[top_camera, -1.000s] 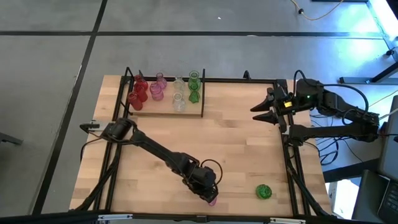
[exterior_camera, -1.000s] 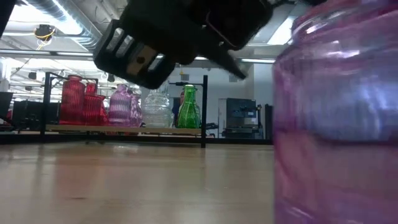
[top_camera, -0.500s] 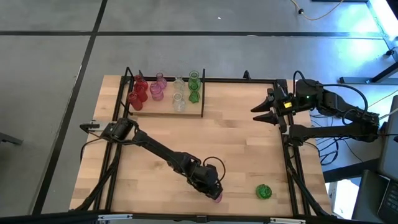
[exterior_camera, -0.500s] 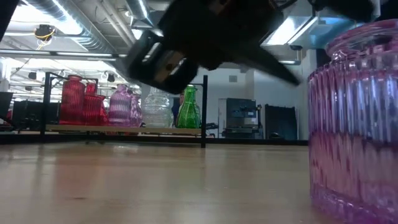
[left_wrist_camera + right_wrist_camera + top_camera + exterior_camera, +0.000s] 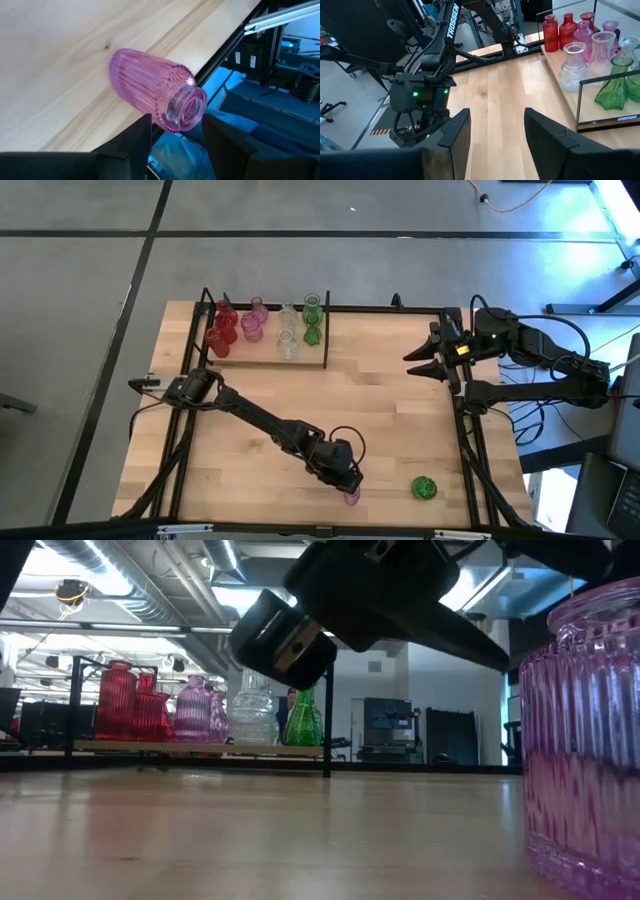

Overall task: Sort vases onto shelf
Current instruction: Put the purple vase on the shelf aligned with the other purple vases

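Observation:
A ribbed pink vase (image 5: 351,496) stands upright on its base at the table's near edge, large in the low view (image 5: 585,740). My left gripper (image 5: 345,478) hovers over it, open, with a finger on each side of the vase's neck (image 5: 186,106). A green vase (image 5: 424,488) sits on the table to its right. The shelf (image 5: 305,361) at the far left carries red, pink, clear and green vases (image 5: 200,705). My right gripper (image 5: 418,361) waits open at the right edge, over bare table. My left gripper comes at the pink vase from above, its fingers (image 5: 132,145) on either side of the neck and mouth (image 5: 190,107). I cannot tell whether either finger touches the glass. The vase rests upright on the table.
The pink vase stands right at the near table edge (image 5: 220,50). Black frame rods (image 5: 465,430) run along the table's left and right sides. Bare wood lies between the shelf and the near edge. The shelf's black posts (image 5: 329,720) rise at its corners.
My left gripper has moved toward the table's right edge along the near edge. The pink vase has slid a little the same way, staying upright on the table.

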